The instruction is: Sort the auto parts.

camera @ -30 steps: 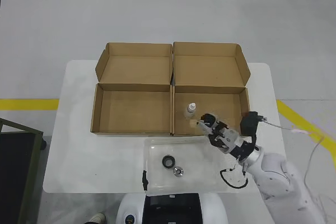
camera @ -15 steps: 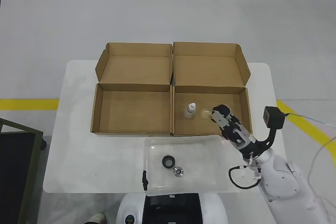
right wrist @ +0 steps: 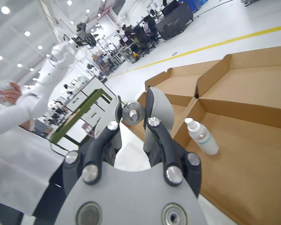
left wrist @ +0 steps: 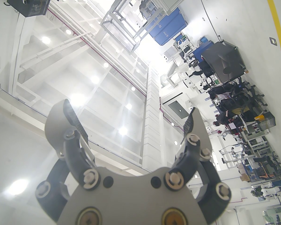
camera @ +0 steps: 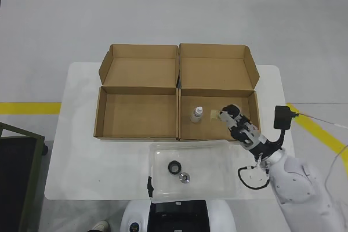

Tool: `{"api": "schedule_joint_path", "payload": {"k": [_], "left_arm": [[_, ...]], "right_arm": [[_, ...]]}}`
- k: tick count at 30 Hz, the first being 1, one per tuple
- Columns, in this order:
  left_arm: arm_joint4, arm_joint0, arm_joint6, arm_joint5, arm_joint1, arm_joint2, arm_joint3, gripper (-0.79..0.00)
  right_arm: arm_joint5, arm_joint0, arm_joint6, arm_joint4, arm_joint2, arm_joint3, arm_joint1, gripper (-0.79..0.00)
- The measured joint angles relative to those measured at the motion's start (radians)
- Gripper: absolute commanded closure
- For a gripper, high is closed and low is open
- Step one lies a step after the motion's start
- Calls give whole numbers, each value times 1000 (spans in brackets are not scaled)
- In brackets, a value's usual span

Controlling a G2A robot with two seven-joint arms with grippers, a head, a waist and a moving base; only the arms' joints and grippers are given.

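My right gripper (right wrist: 131,112) is shut on a small round metal part (right wrist: 133,114) with a bolt at its centre. In the top view the right gripper (camera: 225,112) hangs over the right cardboard box (camera: 250,129), beside a small white spray bottle (camera: 196,113) that stands inside that box. The same spray bottle (right wrist: 202,136) appears beyond my fingers. A clear plastic tray (camera: 162,174) at the table's front holds a black ring part (camera: 174,167) and a round metal part (camera: 185,177). My left gripper (left wrist: 131,118) is open, points up at the ceiling and holds nothing.
The left cardboard box (camera: 136,116) sits beside the right one, both with lids folded back. A yellow floor line (camera: 23,108) runs past the white table (camera: 81,151). A green rack (camera: 6,174) stands off the table's left side.
The right gripper has raised the metal part a little higher over the right box, staying near the spray bottle. The tray's two parts have stayed put.
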Motion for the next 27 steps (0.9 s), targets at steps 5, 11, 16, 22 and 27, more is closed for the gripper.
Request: {"api": "schedule_joint_path", "payload": {"k": [5,11,16,22,27], "left_arm": [[0,0,0,0,0,0,0,-785],[0,0,0,0,0,0,0,-785],[0,0,0,0,0,0,0,-785],[0,0,0,0,0,0,0,-785],[0,0,0,0,0,0,0,-785]], "right_arm": [[51,17,-8,-203,-5,3,0,0],[93,44,12,-371,-28,36,-1,0],[125,81,51,-469,-49,75,-2,0],[151,128,94,-590,-83,125,-4,0],[160,167,116,-659,-112,171,-7,0]]}}
